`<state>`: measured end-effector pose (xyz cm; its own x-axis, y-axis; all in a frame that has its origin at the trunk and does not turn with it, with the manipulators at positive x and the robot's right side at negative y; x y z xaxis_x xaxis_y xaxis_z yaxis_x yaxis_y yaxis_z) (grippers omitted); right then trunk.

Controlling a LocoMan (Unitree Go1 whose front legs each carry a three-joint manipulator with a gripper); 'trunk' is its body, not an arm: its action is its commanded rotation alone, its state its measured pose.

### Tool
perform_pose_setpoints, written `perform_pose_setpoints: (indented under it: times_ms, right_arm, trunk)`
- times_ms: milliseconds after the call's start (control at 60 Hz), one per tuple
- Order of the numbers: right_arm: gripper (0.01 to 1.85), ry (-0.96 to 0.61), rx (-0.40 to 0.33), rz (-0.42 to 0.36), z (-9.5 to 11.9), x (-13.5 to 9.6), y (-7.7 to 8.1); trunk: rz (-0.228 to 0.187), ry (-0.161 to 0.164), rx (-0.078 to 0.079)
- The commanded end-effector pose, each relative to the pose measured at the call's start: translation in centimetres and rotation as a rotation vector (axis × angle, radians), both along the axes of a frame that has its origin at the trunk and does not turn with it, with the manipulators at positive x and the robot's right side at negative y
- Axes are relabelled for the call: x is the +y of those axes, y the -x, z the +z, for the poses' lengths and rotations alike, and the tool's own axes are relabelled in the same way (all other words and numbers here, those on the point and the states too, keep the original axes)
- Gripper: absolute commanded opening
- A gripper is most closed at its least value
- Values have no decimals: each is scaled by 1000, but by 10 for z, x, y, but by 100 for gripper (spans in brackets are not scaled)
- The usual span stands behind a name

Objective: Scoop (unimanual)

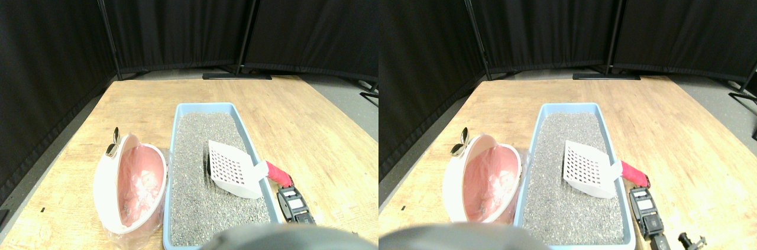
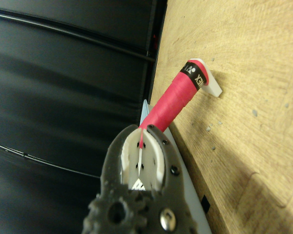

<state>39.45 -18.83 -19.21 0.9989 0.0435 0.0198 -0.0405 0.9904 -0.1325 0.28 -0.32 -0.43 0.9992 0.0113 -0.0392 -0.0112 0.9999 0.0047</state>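
The white slotted scoop [image 1: 232,169] rests head-down in the grey litter [image 1: 201,203] of the blue tray [image 1: 175,138], its pink-wrapped handle [image 1: 278,174] sticking out over the rim. The gripper [image 1: 294,201] sits just in front of it; I cannot tell whether it grips. A loose hold could let the handle twist, spilling litter short of the pink bin [image 1: 131,182].

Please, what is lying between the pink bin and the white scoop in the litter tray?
In the stereo pair view, between the pink bin and the white scoop lie the blue litter tray's left wall and a strip of grey litter. Nothing else shows there.
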Motion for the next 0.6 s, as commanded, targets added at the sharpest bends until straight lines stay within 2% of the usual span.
perform_pose_setpoints:
  times_ms: [17, 283, 400, 467, 483, 550, 583, 600]
  right_arm:
    - [42, 8, -38, -4, 8, 0, 0]
    - [39, -36, -103, 34, 9, -1, 0]
    - [51, -114, -141, 62, 12, -2, -1]
    - [58, -146, -135, 61, 13, -3, -2]
    - [65, -188, -143, 71, 13, -3, -3]
    - [65, -188, -143, 71, 13, -3, -3]
    - [71, -223, -136, 65, 14, -4, -4]
    - [82, -268, -130, 66, 16, -5, -6]
  trunk:
    - [6, 4, -1]
    - [3, 14, -16]
    - [3, 18, -15]
    - [4, 20, -14]
    - [3, 20, -14]
    - [3, 20, -14]
    - [3, 20, -14]
    - [1, 21, -14]
